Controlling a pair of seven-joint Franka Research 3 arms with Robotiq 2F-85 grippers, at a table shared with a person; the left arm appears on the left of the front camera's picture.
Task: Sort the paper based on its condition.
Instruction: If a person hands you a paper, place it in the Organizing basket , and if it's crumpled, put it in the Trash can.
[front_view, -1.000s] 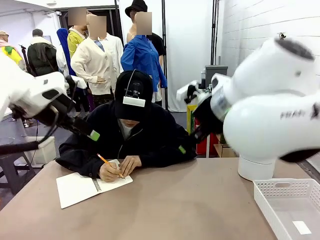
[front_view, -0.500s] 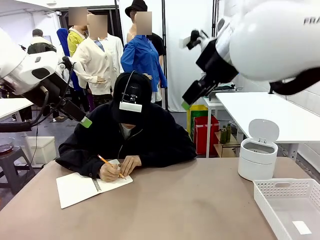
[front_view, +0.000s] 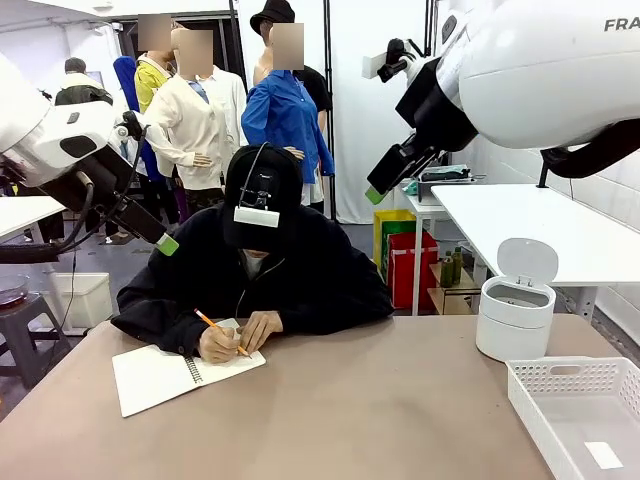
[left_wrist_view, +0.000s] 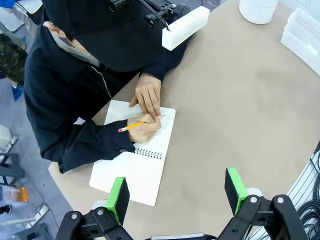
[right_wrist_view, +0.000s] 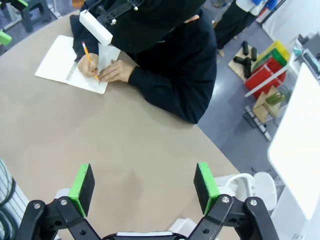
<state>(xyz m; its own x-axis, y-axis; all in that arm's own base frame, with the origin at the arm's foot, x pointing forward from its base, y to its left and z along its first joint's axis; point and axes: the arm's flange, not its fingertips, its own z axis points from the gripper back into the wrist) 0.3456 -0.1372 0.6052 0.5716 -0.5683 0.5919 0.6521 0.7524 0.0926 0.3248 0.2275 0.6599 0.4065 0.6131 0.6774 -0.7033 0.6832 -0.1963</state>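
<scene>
Both arms are held high above the table (front_view: 380, 400). The left gripper (left_wrist_view: 176, 186) is seen with its green pads spread wide and nothing between them. It is raised near the table's left edge, and the notebook is seen below it. The right gripper (right_wrist_view: 144, 181) is likewise spread apart and empty, raised over the right half of the table.

A spiral-bound notebook (front_view: 155, 378) is laid open near the far left corner. Its page is being written on by a person seated at the far edge. A yellow pencil (front_view: 210, 321) is gripped in one hand (front_view: 216, 346), and the other hand (front_view: 262, 328) is rested on the page just beside it.

A round white bin (front_view: 512, 325) is stood by the far right corner with its lid tipped up. A white basket (front_view: 570, 378) is set at the near right corner. On its floor a small white sheet (front_view: 603, 455) is laid flat; whether it is the paper to be sorted cannot be told.
</scene>
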